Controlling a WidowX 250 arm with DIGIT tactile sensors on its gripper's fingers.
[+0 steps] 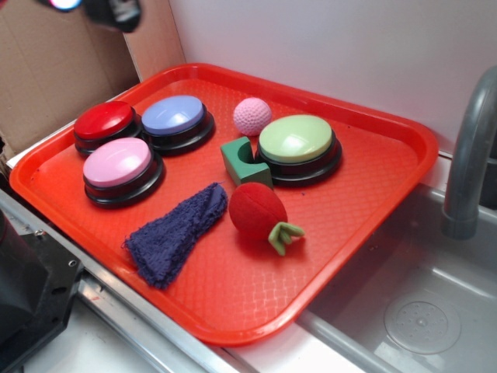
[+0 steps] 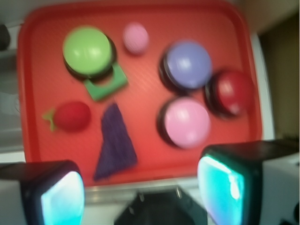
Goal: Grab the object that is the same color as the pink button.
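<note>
hovering high with gripper (image 2: 140, 187) fingers apart; best to centre over small pink ball (image 1: 252, 116), upper middle, clear of green button (image 1: 297, 140).

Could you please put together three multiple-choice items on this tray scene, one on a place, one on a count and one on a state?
1. Where does the small pink ball lie?
A. between the lavender-blue button and the green button, near the tray's far edge
B. on the purple cloth
C. in the sink

2. How many dome buttons stand on the red tray?
A. two
B. three
C. four

3. What is the state of the gripper?
A. shut on the pink ball
B. open, holding nothing, high above the tray
C. pressing the pink button

Answers:
1 A, the exterior view shows it between those two buttons.
2 C, red, lavender-blue, pink and green.
3 B, the wrist view shows the fingers apart with only the tray edge between them.
</note>
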